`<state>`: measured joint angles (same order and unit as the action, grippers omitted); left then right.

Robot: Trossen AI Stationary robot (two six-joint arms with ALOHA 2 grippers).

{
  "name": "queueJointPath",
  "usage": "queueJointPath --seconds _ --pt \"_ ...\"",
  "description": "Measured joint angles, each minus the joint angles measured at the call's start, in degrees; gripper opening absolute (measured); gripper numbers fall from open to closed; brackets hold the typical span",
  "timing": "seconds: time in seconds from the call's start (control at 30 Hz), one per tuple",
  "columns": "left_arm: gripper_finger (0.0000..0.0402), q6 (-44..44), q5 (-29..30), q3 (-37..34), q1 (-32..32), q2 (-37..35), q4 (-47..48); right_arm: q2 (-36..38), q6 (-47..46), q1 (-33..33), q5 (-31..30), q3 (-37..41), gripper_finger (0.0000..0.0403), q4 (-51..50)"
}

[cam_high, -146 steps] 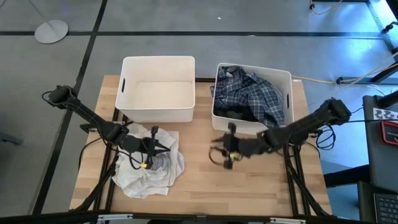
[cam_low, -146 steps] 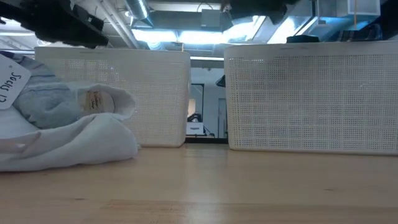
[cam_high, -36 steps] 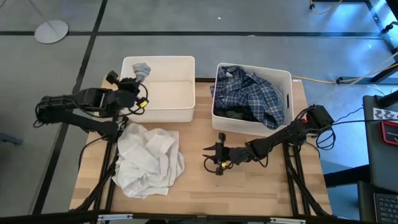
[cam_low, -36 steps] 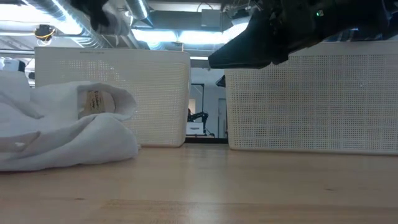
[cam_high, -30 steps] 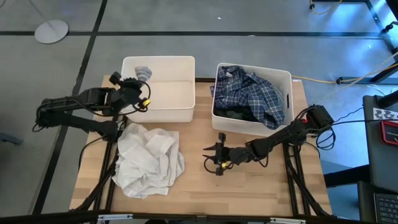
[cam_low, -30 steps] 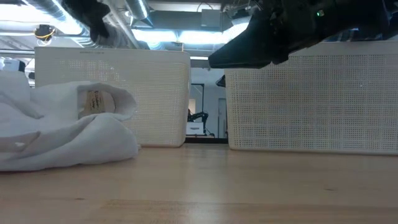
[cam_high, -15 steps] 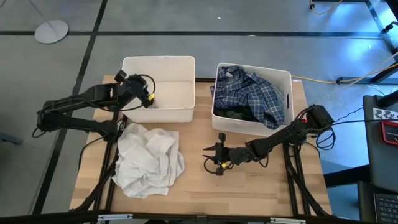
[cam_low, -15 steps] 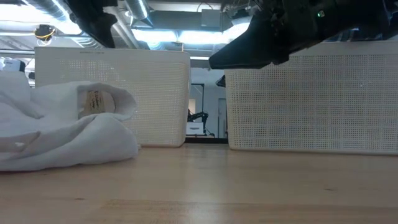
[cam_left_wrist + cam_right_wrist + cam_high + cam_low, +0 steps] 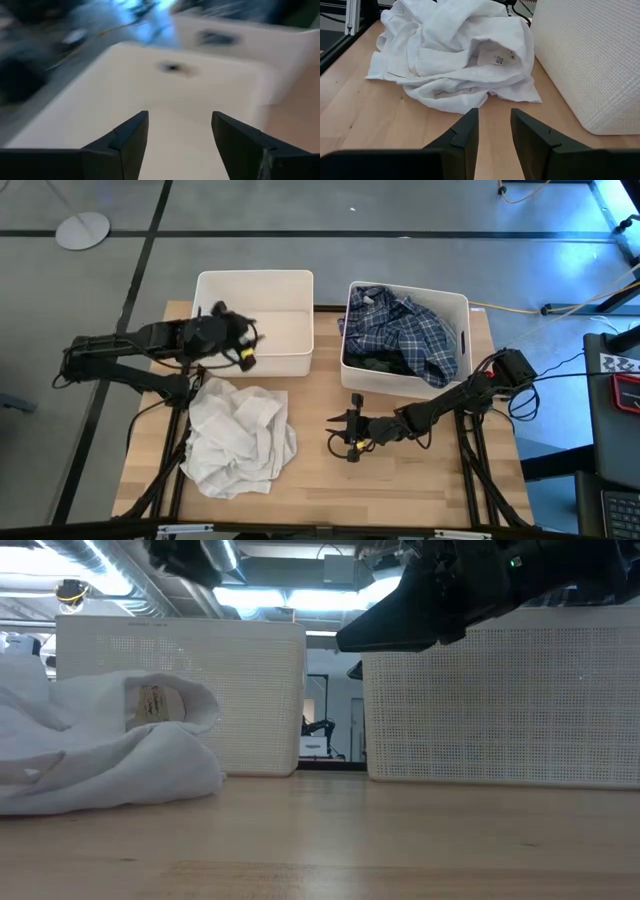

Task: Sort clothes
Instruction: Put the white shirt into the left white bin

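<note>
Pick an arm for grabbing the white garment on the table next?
Left, probably. The left gripper is open and empty over the left bin, right beside the white garment. The right gripper faces it across bare table.

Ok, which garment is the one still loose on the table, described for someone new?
Start at the wooden table and its two white bins. In front of the left bin, near the left gripper, lies the crumpled white shirt. It alone is outside a bin; the plaid shirt fills the right bin.
</note>
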<state>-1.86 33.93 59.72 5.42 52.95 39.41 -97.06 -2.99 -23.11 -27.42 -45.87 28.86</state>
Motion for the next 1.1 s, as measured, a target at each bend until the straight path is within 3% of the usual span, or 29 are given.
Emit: queueJointPath --seconds 0.17,0.47,0.9,1.1 --pt "0.0209 0.09 -9.25 0.0 -7.77 1.9 -3.53 0.0 -1.26 -0.01 0.01 0.0 0.0117 -0.39" --pt "0.021 -7.4 -9.44 0.0 -22.75 10.5 0.27 0.0 -1.43 -0.11 0.0 0.0 0.0117 -0.55" --pt "0.021 -33.74 -10.36 0.0 -37.9 18.9 16.94 0.0 -1.91 -0.11 0.0 0.0 0.0117 -0.6" --pt "0.021 -36.77 -14.13 -1.43 -44.18 20.86 16.77 0.0 -1.89 -0.11 0.0 0.0 0.0117 -0.38"
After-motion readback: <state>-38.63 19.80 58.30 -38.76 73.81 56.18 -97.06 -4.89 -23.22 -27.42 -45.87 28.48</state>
